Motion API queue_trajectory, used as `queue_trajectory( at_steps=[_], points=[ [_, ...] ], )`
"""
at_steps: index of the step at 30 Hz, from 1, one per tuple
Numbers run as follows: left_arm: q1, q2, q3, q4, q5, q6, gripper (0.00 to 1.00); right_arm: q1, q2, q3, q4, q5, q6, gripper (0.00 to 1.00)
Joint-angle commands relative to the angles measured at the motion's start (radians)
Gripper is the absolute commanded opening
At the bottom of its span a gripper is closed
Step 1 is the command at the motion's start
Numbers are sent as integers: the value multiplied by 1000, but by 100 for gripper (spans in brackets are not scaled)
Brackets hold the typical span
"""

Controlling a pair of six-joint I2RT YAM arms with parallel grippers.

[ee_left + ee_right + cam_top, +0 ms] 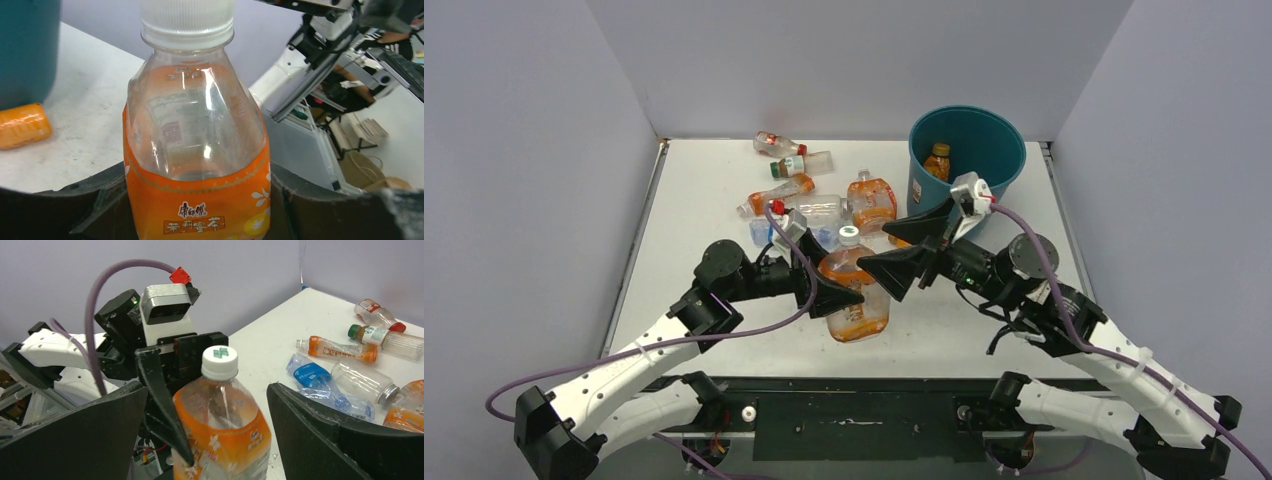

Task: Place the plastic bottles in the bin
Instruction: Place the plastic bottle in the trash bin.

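My left gripper point(848, 296) is shut on an upright plastic bottle point(856, 292) with an orange label and a white cap, held over the table's near middle. In the left wrist view this bottle point(196, 150) fills the space between the black fingers point(80, 210). My right gripper point(882, 252) stands open just short of the same bottle point(225, 432), its wide fingers point(310, 435) clear of it. The teal bin point(921, 190) stands at the back right with one bottle point(938, 160) inside. Several more bottles point(802, 164) lie behind the grippers.
Loose bottles lie at the back middle: a red-capped one point(779, 143), an orange one point(774, 197), a crushed orange one point(871, 200) and a blue-labelled one point(310, 372). An orange bottle point(22, 125) lies beside the bin point(25, 50). Grey walls close the table's sides.
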Motion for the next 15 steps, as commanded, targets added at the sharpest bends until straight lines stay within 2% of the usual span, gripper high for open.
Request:
queue_trajectory(
  at_steps=[1,15],
  points=[
    [5,6,37,83,124,-96,34,4,62,62,13,26,-43,92],
    [5,-24,53,-44,68,8,34,12,215,148,-16,-3,-18,65]
  ],
)
